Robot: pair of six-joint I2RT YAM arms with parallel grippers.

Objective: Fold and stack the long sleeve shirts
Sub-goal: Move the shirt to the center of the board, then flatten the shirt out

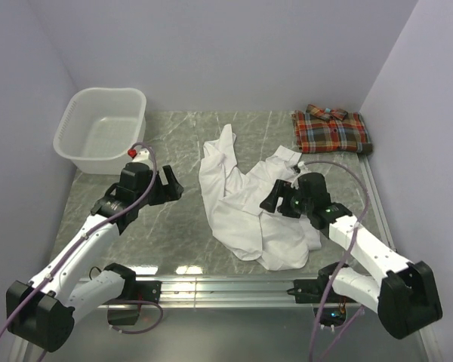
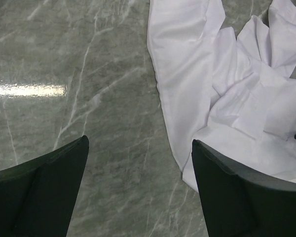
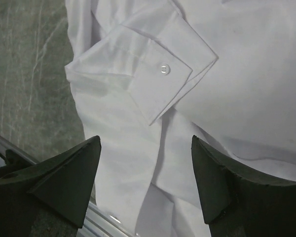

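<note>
Both sets of jaws stood wide open, holding nothing. The left gripper [image 1: 171, 183] hung over the table [image 1: 183, 222] beside the white shirt [image 1: 238, 207]; the right gripper [image 1: 275, 196] hovered above its cuff [image 3: 158, 74].

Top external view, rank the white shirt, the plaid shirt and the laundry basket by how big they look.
1. white shirt, spread out.
2. laundry basket.
3. plaid shirt, folded small.

Robotics laboratory test cell: a grey marble-patterned tabletop [image 1: 158, 234] enclosed by plain lilac walls [image 1: 234, 53], with a cabled left arm [image 1: 83, 249] and right arm [image 1: 362, 245] bolted to an aluminium rail [image 1: 226, 285] along its near edge.
</note>
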